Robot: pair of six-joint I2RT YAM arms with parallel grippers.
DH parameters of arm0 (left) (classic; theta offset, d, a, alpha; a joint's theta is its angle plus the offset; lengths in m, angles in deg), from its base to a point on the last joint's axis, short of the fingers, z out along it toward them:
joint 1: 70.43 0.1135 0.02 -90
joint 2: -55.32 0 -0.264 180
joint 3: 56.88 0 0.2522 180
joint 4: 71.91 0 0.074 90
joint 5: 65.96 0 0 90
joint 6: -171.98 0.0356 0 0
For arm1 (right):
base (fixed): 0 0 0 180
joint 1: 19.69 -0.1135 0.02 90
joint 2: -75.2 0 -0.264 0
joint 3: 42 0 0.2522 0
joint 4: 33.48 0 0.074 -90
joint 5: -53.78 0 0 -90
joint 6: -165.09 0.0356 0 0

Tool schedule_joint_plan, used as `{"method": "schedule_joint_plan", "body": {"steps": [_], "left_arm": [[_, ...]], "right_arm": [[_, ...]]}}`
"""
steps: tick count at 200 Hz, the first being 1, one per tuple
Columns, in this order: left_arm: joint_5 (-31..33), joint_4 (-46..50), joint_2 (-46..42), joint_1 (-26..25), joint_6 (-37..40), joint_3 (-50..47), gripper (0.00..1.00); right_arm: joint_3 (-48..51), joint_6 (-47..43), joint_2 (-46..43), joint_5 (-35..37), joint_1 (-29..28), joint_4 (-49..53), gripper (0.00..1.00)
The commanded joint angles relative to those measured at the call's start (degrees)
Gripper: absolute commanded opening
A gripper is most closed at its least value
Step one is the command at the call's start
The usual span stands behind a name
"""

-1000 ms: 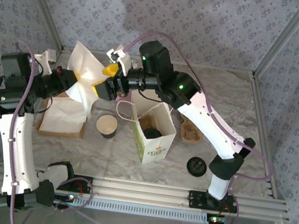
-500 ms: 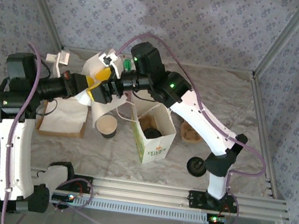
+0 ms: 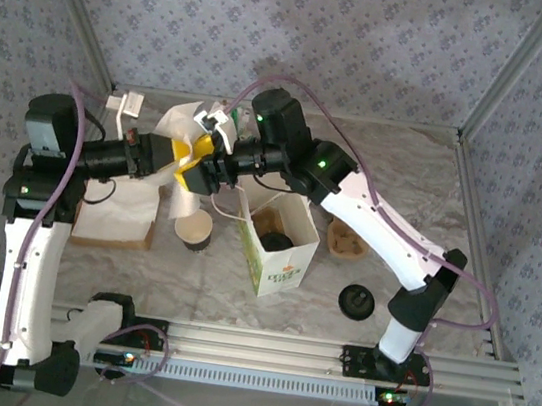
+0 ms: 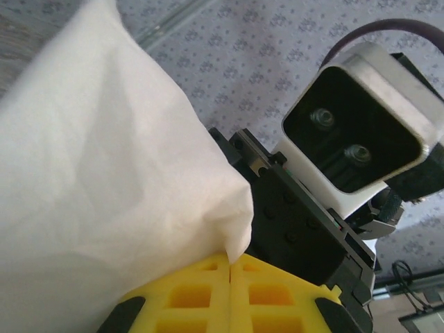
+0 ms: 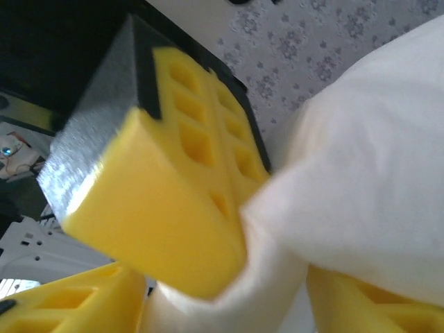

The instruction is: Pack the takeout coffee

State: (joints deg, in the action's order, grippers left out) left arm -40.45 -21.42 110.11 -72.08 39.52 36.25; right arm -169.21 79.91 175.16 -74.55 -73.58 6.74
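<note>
My left gripper [image 3: 186, 154] is shut on a corner of a white napkin [image 3: 177, 195], held up above the table; its yellow fingertips [image 4: 230, 267] pinch the edge of the napkin [image 4: 104, 180]. My right gripper [image 3: 203, 160] faces it head-on, open, its yellow fingers [image 5: 361, 298] standing on either side of the napkin's [image 5: 361, 173] fold next to the left gripper [image 5: 182, 208]. A paper cup [image 3: 193, 230] without a lid stands below them. A loose black lid [image 3: 356, 301] lies at the right. The takeout coffee is in view.
An open white printed bag [image 3: 282, 265] stands at the centre with something dark and round inside. A brown cardboard piece [image 3: 347, 240] lies to its right, and a brown tray [image 3: 111, 224] with white paper to the left. Patterned walls enclose the table.
My left arm has swung right, carrying the napkin toward the centre. My right gripper has narrowed its jaws around the napkin's corner.
</note>
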Motion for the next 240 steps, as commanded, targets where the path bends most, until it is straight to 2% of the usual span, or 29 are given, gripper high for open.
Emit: {"method": "schedule_joint_plan", "body": {"steps": [1,20,43,63,72,88,108,152,187,206,240], "left_arm": [[1.87,-8.24,-0.98,-3.58,-5.14,-1.87,0.0],[5.11,-9.65,-1.42,-6.71,-6.38,-3.39,0.0],[7.41,-11.56,-2.05,-8.11,-8.42,-4.9,0.0],[9.12,-11.6,-2.19,-8.11,-9.28,-4.53,0.0],[9.84,-11.66,-2.14,-8.13,-9.82,-4.11,0.0],[10.76,-12.68,-2.01,-8.11,-11.12,-3.54,0.0],[12.24,-14.66,-2.18,-8.12,-13.29,-4.05,0.0],[15.4,-21.74,-4.11,-8.29,-20.16,-8.08,0.0],[17.94,-21.45,-4.98,-8.72,-21.37,-8.45,0.0],[20.39,-18.45,-5.36,-8.74,-19.95,-7.82,0.3],[26.71,-10.02,-6.72,-8.72,-14.07,-4.25,0.77]], "right_arm": [[1.38,-0.23,-2.85,-2.24,-0.14,-3.67,0.61],[3.91,0.75,-4.21,-0.91,-0.25,-6.51,0.61],[5.23,1.07,-4.83,-0.95,-0.38,-7.38,0.48],[6.31,0.68,-5.52,-0.81,-0.83,-7.3,0.43],[6.97,0.39,-6.03,-0.53,-1.08,-7.31,0.44],[8.41,0.16,-7.15,0.71,-1.52,-7.72,0.55],[10.13,1.32,-8.44,2.42,-1.35,-9.54,0.55],[10.87,4.03,-8.97,4.41,-1.61,-11.25,0.26],[10.7,5.67,-9.21,6.98,-1.65,-11.74,0.02],[10.71,6.59,-9.56,8.21,-1.71,-11.81,0.0],[11.82,7.74,-12.15,12.71,-2.04,-10.32,0.0]]}}
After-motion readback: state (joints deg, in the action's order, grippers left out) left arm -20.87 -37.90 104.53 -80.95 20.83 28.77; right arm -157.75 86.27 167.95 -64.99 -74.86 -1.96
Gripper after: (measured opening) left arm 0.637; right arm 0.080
